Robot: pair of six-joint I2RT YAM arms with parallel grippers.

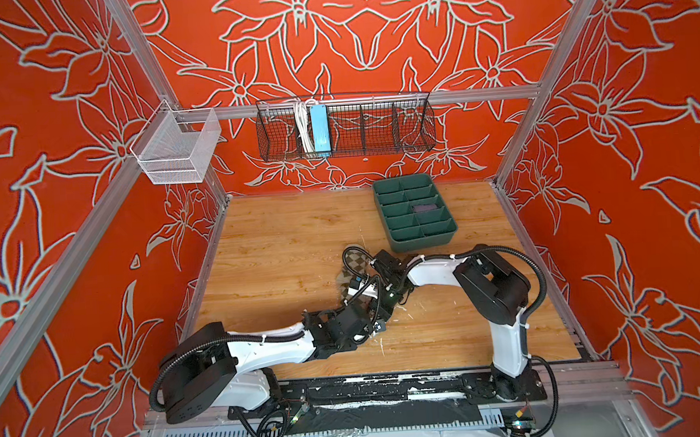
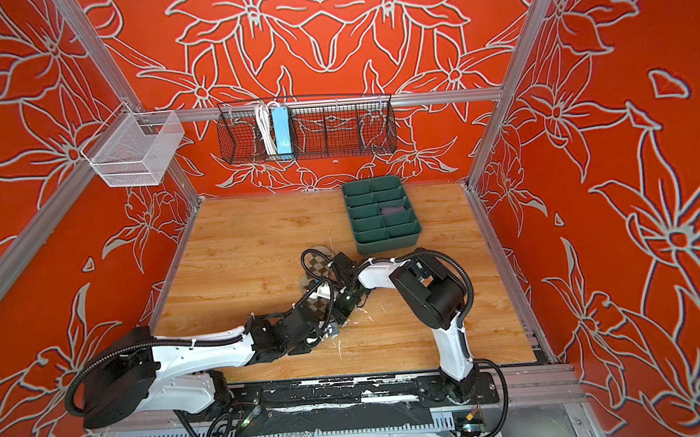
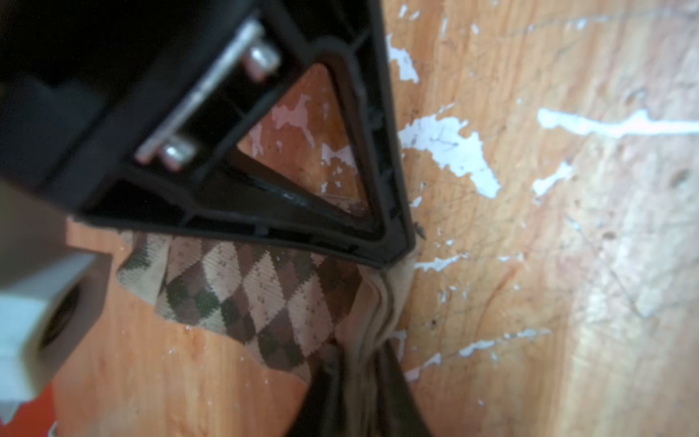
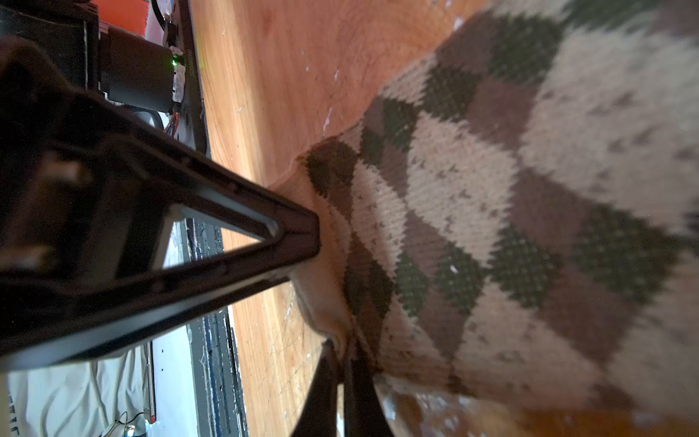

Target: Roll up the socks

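Tabletop (image 1: 279, 240): arms stretched low; left end effector (image 3: 382, 302), right end effector (image 4: 329, 295) pinch sock (image 3: 264, 295).

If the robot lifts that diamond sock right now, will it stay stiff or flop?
Probably flop: the argyle sock bunches into soft folds where the left end effector pinches its edge. Likely light too, being thin knit. It probably won't slide out easily; the knit looks fuzzy, not slick.

2 arms low; left gripper (image 3: 382, 302) and right gripper (image 4: 327, 291) pinched closed.
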